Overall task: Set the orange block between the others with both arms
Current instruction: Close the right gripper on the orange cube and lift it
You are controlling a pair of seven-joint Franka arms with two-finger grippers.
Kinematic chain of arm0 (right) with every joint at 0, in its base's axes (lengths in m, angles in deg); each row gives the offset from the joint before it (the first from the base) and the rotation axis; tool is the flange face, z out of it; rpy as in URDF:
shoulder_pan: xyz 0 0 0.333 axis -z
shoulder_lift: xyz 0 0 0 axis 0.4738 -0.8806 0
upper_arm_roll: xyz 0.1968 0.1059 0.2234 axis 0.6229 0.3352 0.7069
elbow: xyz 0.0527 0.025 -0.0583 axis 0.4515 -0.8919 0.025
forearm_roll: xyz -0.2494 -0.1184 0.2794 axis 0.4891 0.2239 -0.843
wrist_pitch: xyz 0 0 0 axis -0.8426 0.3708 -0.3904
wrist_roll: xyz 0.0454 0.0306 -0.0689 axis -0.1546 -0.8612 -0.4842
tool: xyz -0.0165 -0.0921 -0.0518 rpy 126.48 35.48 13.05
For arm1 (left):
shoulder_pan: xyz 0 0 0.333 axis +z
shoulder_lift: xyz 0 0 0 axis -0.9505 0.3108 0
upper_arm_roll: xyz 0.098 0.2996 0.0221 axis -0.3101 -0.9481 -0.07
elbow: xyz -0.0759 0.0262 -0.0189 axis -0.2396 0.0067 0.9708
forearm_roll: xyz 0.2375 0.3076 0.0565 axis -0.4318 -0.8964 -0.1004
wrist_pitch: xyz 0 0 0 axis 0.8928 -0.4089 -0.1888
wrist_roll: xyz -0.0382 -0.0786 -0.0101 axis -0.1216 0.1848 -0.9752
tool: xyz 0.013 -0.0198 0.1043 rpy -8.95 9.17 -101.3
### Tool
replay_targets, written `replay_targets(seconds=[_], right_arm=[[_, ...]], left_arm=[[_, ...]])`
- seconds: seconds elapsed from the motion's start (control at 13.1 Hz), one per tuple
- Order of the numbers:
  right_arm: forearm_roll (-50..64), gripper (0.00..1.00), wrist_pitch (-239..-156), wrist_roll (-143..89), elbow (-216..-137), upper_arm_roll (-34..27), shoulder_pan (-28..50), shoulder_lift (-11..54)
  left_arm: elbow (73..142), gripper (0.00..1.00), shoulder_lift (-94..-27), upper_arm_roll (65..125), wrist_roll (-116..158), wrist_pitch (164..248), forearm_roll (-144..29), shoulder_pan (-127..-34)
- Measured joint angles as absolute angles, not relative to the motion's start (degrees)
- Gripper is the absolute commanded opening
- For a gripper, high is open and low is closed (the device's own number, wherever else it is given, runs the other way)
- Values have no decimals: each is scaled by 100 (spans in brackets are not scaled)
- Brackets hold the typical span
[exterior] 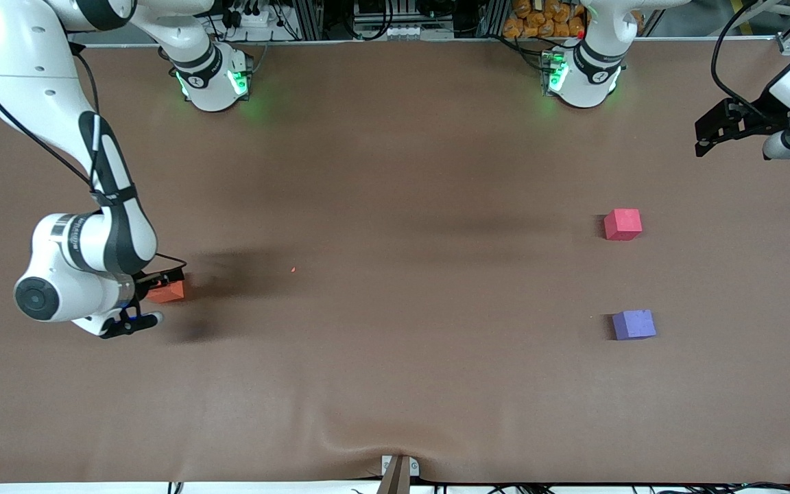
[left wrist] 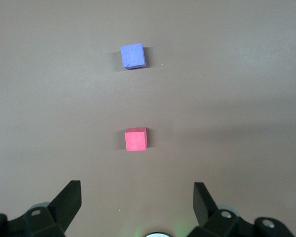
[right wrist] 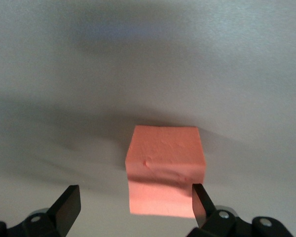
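The right gripper (right wrist: 133,207) stood with fingers spread just beside the small matte orange foam cube (exterior: 167,290), not clamping it, near the right arm's end of the brown table (exterior: 395,384). Well apart, the pinkish-red cube (exterior: 623,224) and purple-blue cube (exterior: 633,324) lay with bare cloth between. The left gripper (left wrist: 137,205) waited spread above them.

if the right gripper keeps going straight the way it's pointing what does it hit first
Most likely the orange block. The right gripper is open and low over the table, with the block just ahead between its fingers, slightly off centre. How close it is I can't judge.

Brown worktop (exterior: 395,171) covering (creased at the camera edge); orange items (exterior: 542,20) heaped past its edge by the bases.
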State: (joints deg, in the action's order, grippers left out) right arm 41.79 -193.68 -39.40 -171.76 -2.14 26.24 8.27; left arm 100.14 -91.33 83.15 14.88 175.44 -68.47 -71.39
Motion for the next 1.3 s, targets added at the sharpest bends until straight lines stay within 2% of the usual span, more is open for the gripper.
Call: replay_targets(seconds=[1.3], right_arm=[[4190,100,-19452,-4456,-17103,-394,2614,808]], left_arm=[[10015,100,-9068,8327,1488,17652,-6847,-7139]])
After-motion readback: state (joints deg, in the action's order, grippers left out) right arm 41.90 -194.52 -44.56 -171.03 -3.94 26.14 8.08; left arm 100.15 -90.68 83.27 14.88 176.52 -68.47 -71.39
